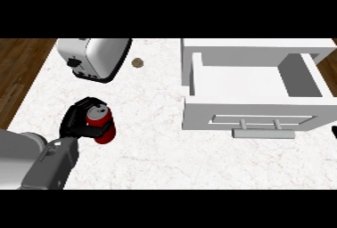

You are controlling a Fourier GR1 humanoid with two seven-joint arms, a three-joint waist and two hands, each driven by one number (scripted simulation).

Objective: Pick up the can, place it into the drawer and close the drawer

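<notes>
A red can [104, 132] with a silver top stands on the white marble counter at the left. My left hand [74, 121] is curled round it from the left, fingers and thumb wrapping its upper part. The white drawer [250, 116] stands pulled open at the right, its inside bare, with a grey handle [263, 133] on its front. Only a dark sliver of my right hand [334, 131] shows at the right edge, beside the drawer's front.
A white toaster [95, 57] sits at the back left. A small brown object [137, 63] lies just right of it. Dark wood floor shows past the counter's left edge. Bare counter [158, 156] lies between the can and the drawer.
</notes>
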